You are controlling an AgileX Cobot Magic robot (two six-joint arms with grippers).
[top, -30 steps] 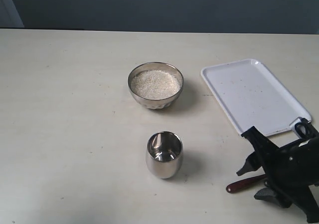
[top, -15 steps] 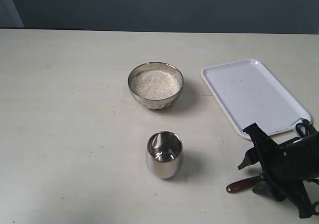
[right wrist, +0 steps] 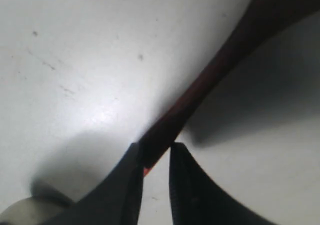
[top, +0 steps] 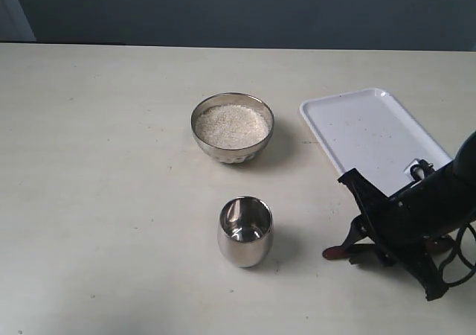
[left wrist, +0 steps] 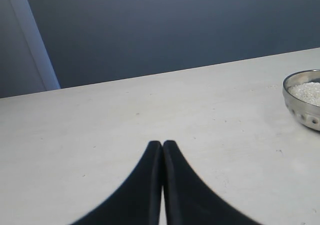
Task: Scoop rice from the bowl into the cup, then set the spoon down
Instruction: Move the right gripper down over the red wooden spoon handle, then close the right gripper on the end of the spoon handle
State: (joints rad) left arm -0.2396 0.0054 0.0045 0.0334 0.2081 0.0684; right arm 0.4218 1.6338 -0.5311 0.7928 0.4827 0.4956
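While the right gripper [right wrist: 155,154] pinches the spoon [right wrist: 210,80], its jaws stand almost together, leaving only a narrow gap that the dark reddish handle fills, wood against both fingers. Grip is low on the handle; the rest of the spoon runs away from the fingertips and widens out, blurred at the far end. It casts a shadow offset to one side on the table [right wrist: 100,60], but I can't tell whether any part of it touches the surface. From the room camera the right gripper [top: 363,231] sits at the near right of the table [top: 111,171], with the reddish spoon [top: 335,252] tip poking out to its left, low near the tabletop. Just behind the arm lies a white tray [top: 364,130], its near corner hidden by the arm. The cup [top: 245,232] stands upright to the left of the spoon tip, near but apart; nothing clear inside beyond reflections. Behind the cup, well apart, the bowl [top: 232,155] holds a level heap of rice [top: 232,125]. The left gripper [left wrist: 162,145] is out of the room view; its own camera shows the jaws pressed fully together with nothing between them, hovering over bare table, with the bowl [left wrist: 300,110] and rice [left wrist: 310,91] at the frame edge.
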